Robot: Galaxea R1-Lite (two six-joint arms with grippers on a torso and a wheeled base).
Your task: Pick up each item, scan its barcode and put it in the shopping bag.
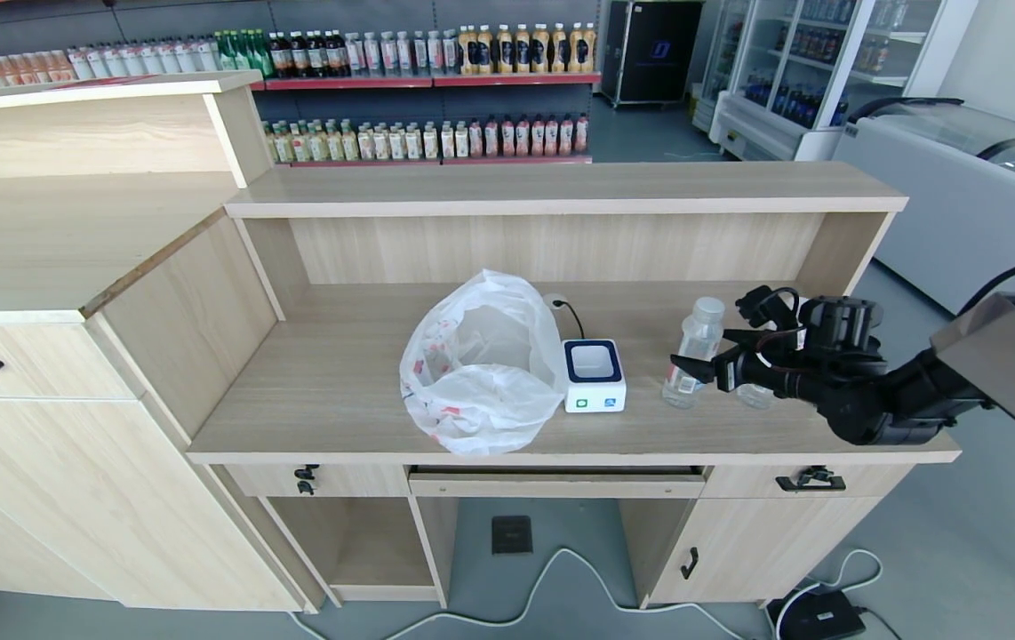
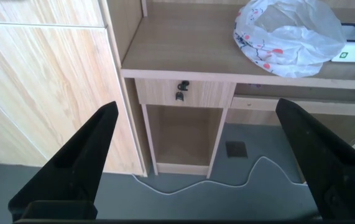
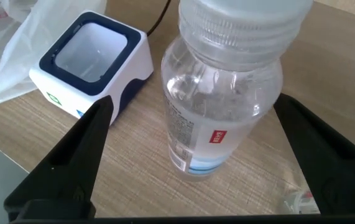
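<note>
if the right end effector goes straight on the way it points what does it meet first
The clear water bottle, standing upright just ahead, in line with the gap between the open fingers of the right end effector. The white scanner sits farther on and seems off to one side.

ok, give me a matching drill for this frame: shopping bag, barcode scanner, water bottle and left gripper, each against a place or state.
Things:
1. shopping bag
2. barcode scanner
3. water bottle
4. left gripper

States:
A. upright, clear, on the scanner's right
B. fingers open, out in front of the counter
C. white body, dark blue top
D. crumpled, mouth open, mid-counter

Pairs: 1-D, 2-C, 3-A, 4-B
</note>
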